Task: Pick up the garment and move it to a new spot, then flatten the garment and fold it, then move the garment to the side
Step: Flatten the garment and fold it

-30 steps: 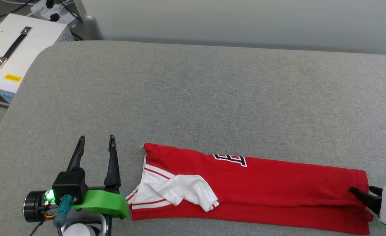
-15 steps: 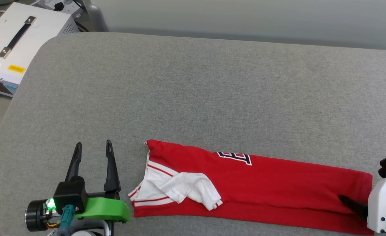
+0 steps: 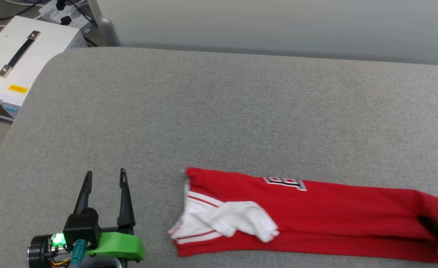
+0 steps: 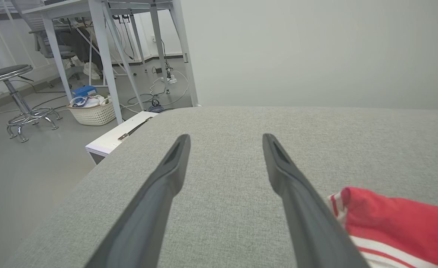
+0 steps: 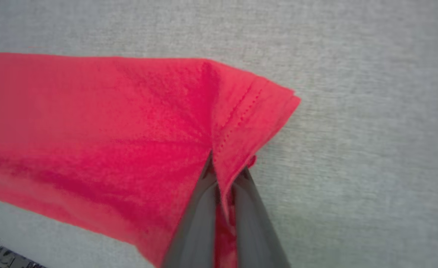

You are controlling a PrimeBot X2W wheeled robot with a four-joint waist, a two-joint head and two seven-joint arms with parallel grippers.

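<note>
The garment [image 3: 315, 208] lies as a long folded red strip near the front of the grey padded table [image 3: 219, 111], its white striped sleeve bunched at the left end and part of the black lettering showing on top. My right gripper [image 3: 429, 223] is at the strip's right end. In the right wrist view it [image 5: 224, 167] is shut on the stitched red hem of the garment [image 5: 111, 130], which puckers at the pinch. My left gripper [image 3: 105, 174] stands open over bare table, left of the garment and apart from it. In the left wrist view its [image 4: 226, 137] fingers hold nothing, with the garment [image 4: 390, 223] at lower right.
A white box with a black handle [image 3: 14, 67] sits on the floor past the table's left edge. Further off, the left wrist view shows a stool [image 4: 6, 72], a basket [image 4: 92, 109] and desk legs [image 4: 107, 56]. A pale wall backs the table.
My right gripper has shut on the garment's right end. The garment has slid to the right, widening its gap from the left gripper. The camera has also shifted.
</note>
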